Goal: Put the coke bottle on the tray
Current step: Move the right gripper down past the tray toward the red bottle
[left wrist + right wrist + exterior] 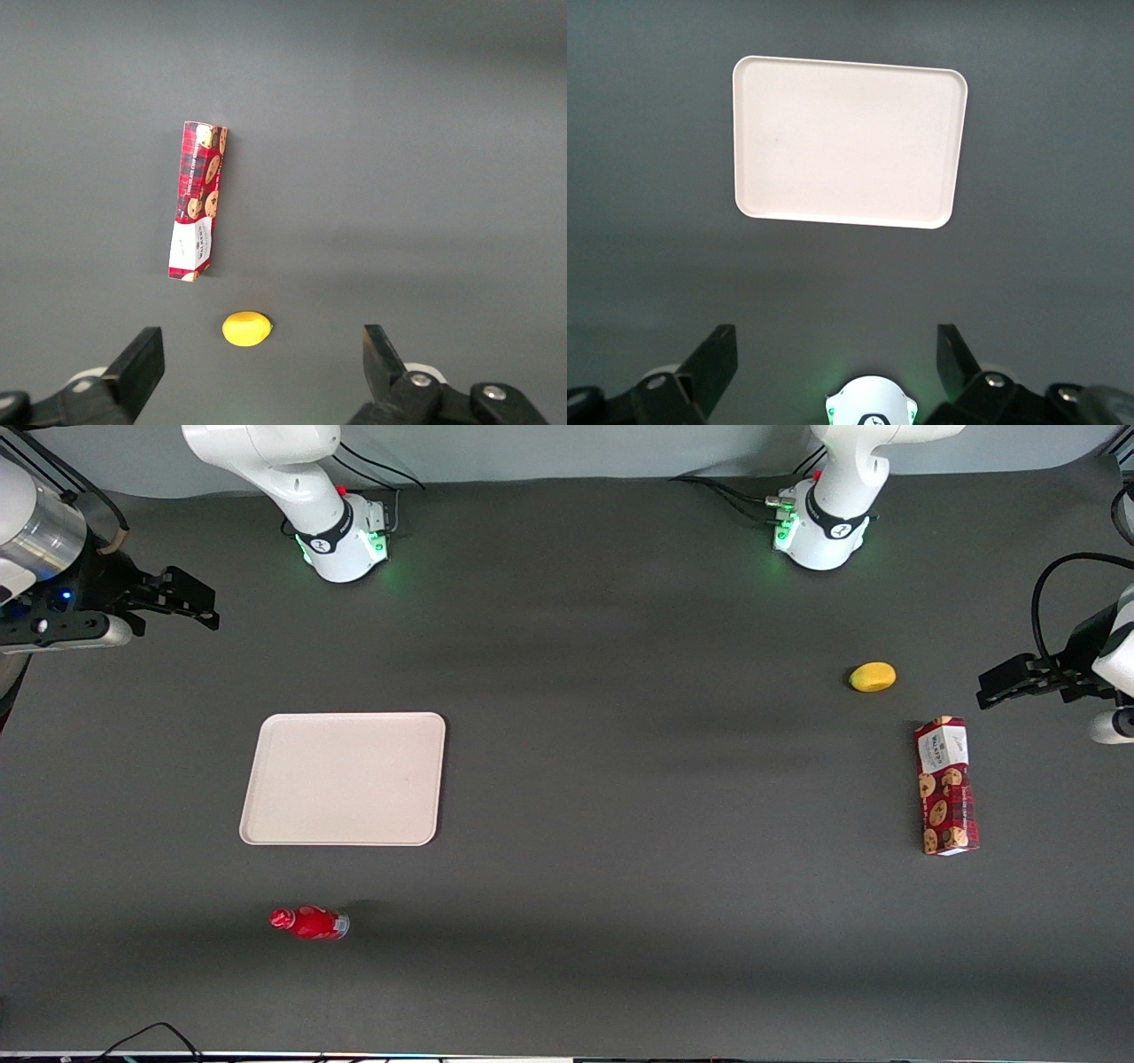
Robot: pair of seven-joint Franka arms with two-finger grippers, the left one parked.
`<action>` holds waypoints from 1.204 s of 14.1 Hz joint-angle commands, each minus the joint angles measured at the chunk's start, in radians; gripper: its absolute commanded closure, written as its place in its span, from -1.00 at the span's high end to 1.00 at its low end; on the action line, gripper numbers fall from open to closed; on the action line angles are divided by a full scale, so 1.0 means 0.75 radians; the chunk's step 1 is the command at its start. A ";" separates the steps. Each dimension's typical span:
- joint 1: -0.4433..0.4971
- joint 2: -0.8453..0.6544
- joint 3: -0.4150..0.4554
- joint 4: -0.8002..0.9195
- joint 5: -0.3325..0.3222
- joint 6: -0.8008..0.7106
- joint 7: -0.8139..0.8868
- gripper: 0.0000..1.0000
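Bottle [309, 923] lying on side on table [620, 735], well apart from pincer [190, 602], nearer front camera than tray [344, 778] and apart from it. Probably light, rigid, slick and prone to rolling; best gripping across round body, not neck. Pincer hovering high toward working arm's end of table, fingers [713, 359] spread wide, holding nothing, tray lying below it.

The right arm is pulled way off toward its own end of the table, wrist up high with the tray under it on the tabletop. Its gripper [190, 598] hangs in the air, holding nothing, and the wrist cam shows the two black fingers [709, 367] spread wide apart. The arm's white base sits at the table edge farthest from the front camera, green light glowing.
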 commanded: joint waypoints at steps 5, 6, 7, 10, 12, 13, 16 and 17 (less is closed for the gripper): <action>0.005 0.100 0.001 0.098 0.014 0.060 0.008 1.00; 0.009 0.166 0.007 0.152 0.008 0.105 0.007 1.00; 0.009 0.248 0.012 0.213 0.006 0.152 0.003 1.00; 0.011 0.530 0.014 0.425 0.006 0.224 -0.021 1.00; 0.011 0.657 0.014 0.510 0.006 0.281 -0.023 1.00; 0.011 0.700 0.014 0.528 -0.014 0.332 -0.033 1.00; 0.007 0.792 0.014 0.539 -0.080 0.485 -0.062 1.00; 0.005 0.831 0.014 0.543 -0.082 0.542 -0.084 1.00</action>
